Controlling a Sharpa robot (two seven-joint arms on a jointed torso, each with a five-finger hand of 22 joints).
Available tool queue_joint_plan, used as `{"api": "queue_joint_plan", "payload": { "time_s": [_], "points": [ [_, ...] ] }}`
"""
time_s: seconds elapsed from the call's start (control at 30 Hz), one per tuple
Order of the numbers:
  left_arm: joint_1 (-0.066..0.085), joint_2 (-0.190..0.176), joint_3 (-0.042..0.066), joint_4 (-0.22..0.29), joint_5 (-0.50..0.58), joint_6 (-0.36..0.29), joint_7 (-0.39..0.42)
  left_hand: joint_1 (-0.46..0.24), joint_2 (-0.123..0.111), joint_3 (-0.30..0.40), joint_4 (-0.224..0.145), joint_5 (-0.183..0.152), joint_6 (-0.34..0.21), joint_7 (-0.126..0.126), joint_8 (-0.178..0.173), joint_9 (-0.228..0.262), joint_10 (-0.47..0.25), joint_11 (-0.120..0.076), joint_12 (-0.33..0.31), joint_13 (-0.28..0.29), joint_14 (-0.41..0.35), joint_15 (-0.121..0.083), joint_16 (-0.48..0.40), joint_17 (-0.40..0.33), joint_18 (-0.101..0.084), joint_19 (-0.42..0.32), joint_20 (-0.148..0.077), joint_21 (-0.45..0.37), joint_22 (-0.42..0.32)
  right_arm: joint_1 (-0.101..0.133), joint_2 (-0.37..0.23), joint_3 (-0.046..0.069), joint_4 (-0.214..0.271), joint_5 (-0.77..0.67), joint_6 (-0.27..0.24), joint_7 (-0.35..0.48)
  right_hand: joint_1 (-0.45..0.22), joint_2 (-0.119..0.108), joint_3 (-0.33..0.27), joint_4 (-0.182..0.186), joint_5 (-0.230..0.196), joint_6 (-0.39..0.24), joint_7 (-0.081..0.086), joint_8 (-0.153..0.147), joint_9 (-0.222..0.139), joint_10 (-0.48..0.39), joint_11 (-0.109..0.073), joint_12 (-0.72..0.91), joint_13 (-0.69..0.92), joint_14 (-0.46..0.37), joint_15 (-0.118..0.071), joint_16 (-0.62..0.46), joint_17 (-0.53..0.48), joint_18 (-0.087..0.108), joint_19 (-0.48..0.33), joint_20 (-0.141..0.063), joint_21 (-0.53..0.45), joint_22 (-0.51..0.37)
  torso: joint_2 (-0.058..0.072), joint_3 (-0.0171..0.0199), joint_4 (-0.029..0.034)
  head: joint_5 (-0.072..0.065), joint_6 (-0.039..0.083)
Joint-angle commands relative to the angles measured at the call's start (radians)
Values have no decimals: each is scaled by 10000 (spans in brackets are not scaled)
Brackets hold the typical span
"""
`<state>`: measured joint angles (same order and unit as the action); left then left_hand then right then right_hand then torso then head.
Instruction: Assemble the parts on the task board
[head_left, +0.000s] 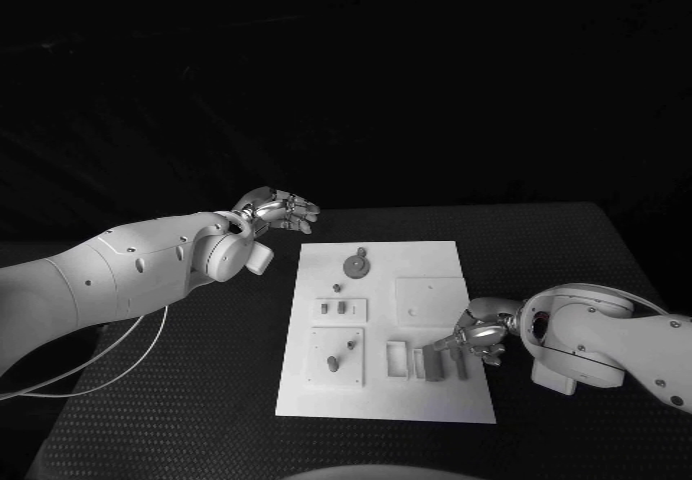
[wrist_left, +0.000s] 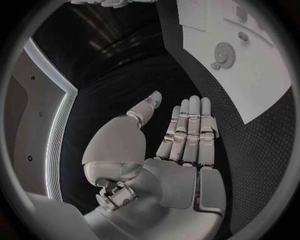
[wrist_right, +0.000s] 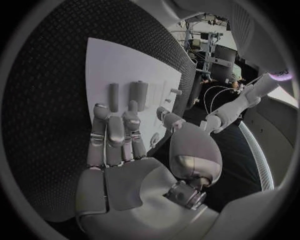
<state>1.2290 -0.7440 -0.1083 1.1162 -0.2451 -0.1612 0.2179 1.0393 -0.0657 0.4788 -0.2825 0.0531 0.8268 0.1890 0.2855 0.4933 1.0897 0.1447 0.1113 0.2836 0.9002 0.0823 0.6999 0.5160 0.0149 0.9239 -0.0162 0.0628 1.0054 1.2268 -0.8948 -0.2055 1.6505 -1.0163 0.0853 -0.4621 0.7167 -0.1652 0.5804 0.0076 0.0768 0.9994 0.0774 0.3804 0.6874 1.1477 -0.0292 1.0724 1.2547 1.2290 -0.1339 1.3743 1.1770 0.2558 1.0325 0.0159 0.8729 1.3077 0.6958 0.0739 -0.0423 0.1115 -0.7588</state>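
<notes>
**Small stiff parts waiting on the board, right hand reaching in at the near right**

At the far left, the left hand (head_left: 278, 213) is hovering over the black textured surface (head_left: 173, 400), just off the far left corner of the white rectangular task board (head_left: 433, 400); its fingers are lying straight and together, palm bare, holding nothing.

On the board, going rightward, small grey pegs are standing in a near-left raised plate (head_left: 336, 357), and a grey toothed wheel part (head_left: 356, 265) is lying at the far end. Near the right edge, short grey bar-shaped parts (head_left: 437, 363) are lying side by side.

These parts are looking light, rigid and smooth, so likely slippery; a pinch across a bar's long sides would probably be holding best.

The right hand (head_left: 483, 335) is moving over those bars, fingers extended and well clear of them; I cannot tell whether anything is pinched. The neighbouring bars, lying close together, are crowding any finger placement.
</notes>
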Motion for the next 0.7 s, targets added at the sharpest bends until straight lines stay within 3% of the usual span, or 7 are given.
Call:
{"api": "queue_joint_plan", "payload": {
  "time_s": [0.03, 0.27, 0.57, 0.7],
  "points": [
    [5, 16, 6, 62, 104, 90, 121, -9, 5, -54, 32, -5, 72, 0, 61, -13, -6, -26, 32, -8, 88, -7, -51, 16, -35, 79, -10, 62, -19, -25, 114, -17, 15, -136, 366, -337, -131, -11, 22, 49, 15, 14, -1, -46, 30, -28, -34, 61, -18, -80, -13, 81, -44, 60, -8, -70, 33, 212, -1, -11, -1, -9, -35],
    [5, 8, 6, 94, 111, 151, 110, -44, 1, -69, 45, -5, 63, 4, 56, -19, -17, -21, 28, -13, 83, -4, -64, 24, -37, 74, -8, 59, -25, -100, 322, -54, -243, -125, 287, -287, -194, 43, 75, -2, 14, -40, 15, -112, 79, -67, -19, 70, -52, -203, 0, 98, -210, 60, -43, -78, 54, 210, 10, -14, 12, -35, -22],
    [6, -28, 5, 180, 112, 148, 103, -105, -12, -96, 64, -2, 49, 9, 50, -28, -32, -15, 24, -22, 74, 0, -82, 35, -40, 63, -6, 55, -34, -426, 695, -80, -573, -339, 214, -266, -293, 120, 89, -312, 12, -154, 75, -275, 160, -192, 40, 57, -146, -434, 56, 152, -494, 60, -158, -37, 67, 201, 6, 19, 21, 17, -130],
    [6, -50, 5, 198, 112, 146, 104, -110, -14, -98, 64, -2, 47, 10, 49, -29, -34, -15, 23, -23, 73, 1, -84, 36, -40, 61, -6, 54, -35, -478, 799, -80, -638, -415, 114, -244, -324, 98, 102, -346, 15, -169, 85, -305, 171, -212, 49, 60, -160, -461, 66, 171, -531, 60, -174, -29, 67, 199, 3, 16, 7, 30, -164]
  ]
}}
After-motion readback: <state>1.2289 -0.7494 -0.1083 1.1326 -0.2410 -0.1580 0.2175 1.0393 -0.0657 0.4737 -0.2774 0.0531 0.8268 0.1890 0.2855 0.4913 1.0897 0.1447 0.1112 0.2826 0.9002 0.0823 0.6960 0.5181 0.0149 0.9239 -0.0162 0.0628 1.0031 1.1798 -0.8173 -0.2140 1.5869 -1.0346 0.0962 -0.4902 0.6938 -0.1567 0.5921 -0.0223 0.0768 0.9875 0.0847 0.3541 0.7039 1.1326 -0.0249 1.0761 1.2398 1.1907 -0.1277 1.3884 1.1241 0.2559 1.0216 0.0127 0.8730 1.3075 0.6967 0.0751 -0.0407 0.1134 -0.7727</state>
